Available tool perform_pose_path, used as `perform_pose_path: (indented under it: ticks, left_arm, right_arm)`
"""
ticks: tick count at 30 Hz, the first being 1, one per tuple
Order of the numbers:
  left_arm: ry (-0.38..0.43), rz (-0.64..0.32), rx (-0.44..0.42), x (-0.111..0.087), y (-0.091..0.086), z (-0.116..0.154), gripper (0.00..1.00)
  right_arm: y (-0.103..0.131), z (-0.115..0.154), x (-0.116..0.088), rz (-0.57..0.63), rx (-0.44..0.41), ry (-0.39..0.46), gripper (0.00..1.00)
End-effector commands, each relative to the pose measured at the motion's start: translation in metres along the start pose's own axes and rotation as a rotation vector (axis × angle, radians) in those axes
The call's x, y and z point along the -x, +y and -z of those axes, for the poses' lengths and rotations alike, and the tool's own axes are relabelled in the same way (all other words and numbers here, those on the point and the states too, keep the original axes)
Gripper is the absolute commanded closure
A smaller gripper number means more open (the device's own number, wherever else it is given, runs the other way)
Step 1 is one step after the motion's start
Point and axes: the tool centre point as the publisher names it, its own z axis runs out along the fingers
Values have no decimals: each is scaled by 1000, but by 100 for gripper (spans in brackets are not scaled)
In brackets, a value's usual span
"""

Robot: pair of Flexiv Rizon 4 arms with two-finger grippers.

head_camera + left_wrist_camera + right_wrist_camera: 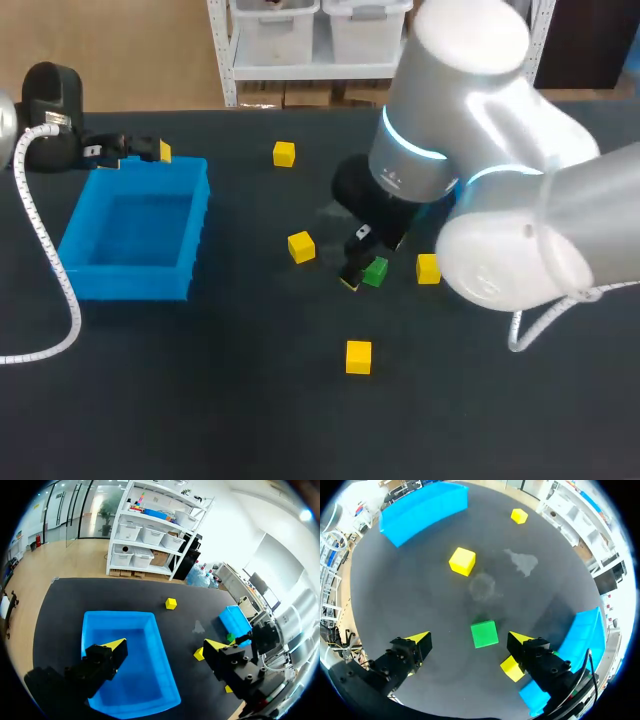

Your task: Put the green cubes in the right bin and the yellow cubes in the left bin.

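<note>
Right arm [500,200] bent down steeply, right gripper [468,638] pointed at tabletop, fingers spread wide, nothing gripped. Green cube [484,633] seen between fingers, touched by neither. Near yellow cube [511,668] set just beside one finger, right bin [587,630] close beyond it. Second yellow cube [462,561] placed ahead of gripper, far yellow cube [519,515] well ahead. Left gripper [165,645] held open above left bin [120,616], nothing gripped.
</note>
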Motion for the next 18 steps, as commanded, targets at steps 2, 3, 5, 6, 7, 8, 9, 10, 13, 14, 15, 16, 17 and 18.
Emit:
perform_pose_path:
  ticks: [2, 3, 5, 6, 7, 8, 9, 10, 13, 14, 15, 16, 17, 18]
  left_arm:
    - [-5, -2, -9, -1, 2, 0, 0]
    - [-5, -2, -9, -1, 2, 0, 0]
    - [-5, -2, -9, -1, 2, 0, 0]
    - [-5, -2, -9, -1, 2, 0, 0]
    - [-5, -2, -9, -1, 2, 0, 0]
    - [-5, -2, -9, -1, 2, 0, 0]
    - [-5, -2, -9, -1, 2, 0, 0]
    - [-5, -2, -9, -1, 2, 0, 0]
    - [-5, -2, -9, -1, 2, 0, 0]
    - [-5, -2, -9, -1, 2, 0, 0]
    - [-5, -2, -9, -1, 2, 0, 0]
    - [-5, -2, -9, -1, 2, 0, 0]
    - [-5, -2, -9, -1, 2, 0, 0]
    - [-5, -2, -9, -1, 2, 0, 0]
  right_arm:
    - [-8, -16, 2, -8, 1, 43, 0]
    - [-10, -20, 0, -12, 3, 53, 0]
    - [-12, -24, -2, -13, 4, 61, 0]
    - [-12, -26, -3, -15, 4, 64, 0]
    - [-12, -28, -3, -15, 3, 67, 0]
    - [-13, -30, -4, -16, 3, 69, 0]
    - [-14, -32, -4, -17, 2, 72, 0]
    - [-15, -33, -4, -21, -1, 74, 27]
    - [-19, -34, -4, -37, -15, 72, 100]
    - [-20, -34, -5, -37, -17, 72, 100]
    - [-21, -33, -5, -37, -20, 73, 100]
    - [-23, -32, -6, -40, -28, 72, 100]
    - [-25, -32, -6, -41, -30, 72, 100]
    - [-27, -31, -6, -45, -36, 70, 100]
